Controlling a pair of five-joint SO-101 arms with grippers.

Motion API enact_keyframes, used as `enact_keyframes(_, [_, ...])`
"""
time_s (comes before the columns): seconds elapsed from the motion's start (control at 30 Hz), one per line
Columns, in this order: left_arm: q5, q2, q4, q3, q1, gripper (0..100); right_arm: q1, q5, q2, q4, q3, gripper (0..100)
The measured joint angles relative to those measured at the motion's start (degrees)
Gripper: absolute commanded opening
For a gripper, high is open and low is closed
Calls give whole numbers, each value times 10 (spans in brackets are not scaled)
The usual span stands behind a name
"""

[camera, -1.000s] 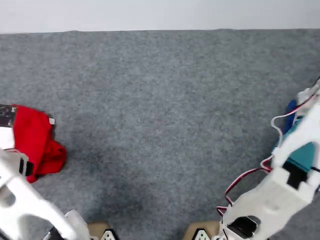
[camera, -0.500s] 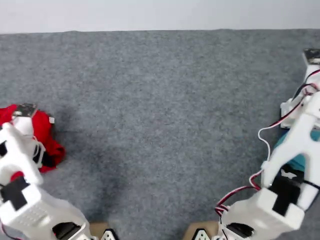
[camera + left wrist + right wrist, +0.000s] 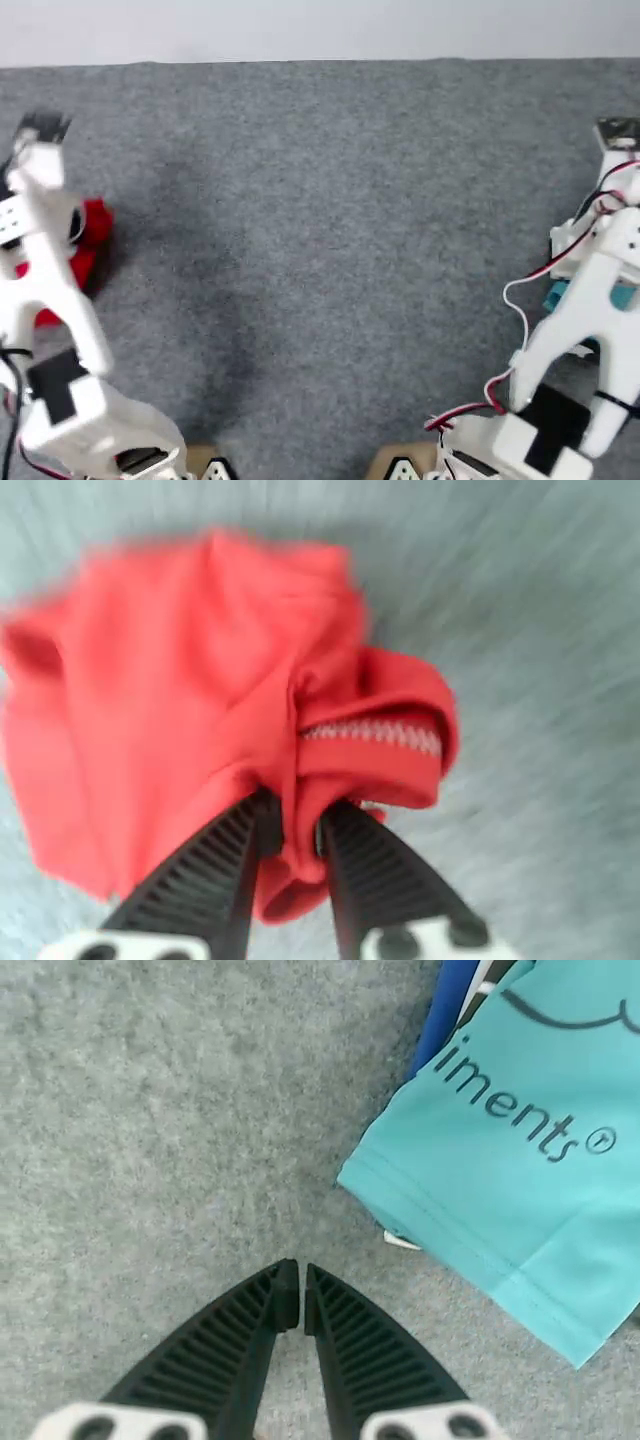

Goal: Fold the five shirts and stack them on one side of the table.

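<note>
A bunched red shirt (image 3: 190, 670) hangs in folds from my left gripper (image 3: 295, 825), which is shut on a pinch of its fabric near the collar. In the high view the red shirt (image 3: 93, 225) peeks out from under the left arm (image 3: 45, 230) at the table's left edge. My right gripper (image 3: 301, 1295) is shut with nothing in it, well above the grey mat beside the corner of a teal shirt (image 3: 500, 1150). That teal shirt lies on a blue shirt (image 3: 445, 1010). Teal fabric (image 3: 556, 296) shows behind the right arm (image 3: 590, 300) at the right edge.
A grey felt mat (image 3: 330, 220) covers the table, and its wide middle is bare. A pale wall runs along the far edge. Both arm bases stand at the near edge.
The left arm has swung toward the far side over the red shirt, which is now more bunched and covered. The right arm has moved slightly inward and back toward the near side.
</note>
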Motion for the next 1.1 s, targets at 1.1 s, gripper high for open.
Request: enact_keyframes(1.1, [127,-50,128,7,281,152,-170,-8,-147,0,164,23])
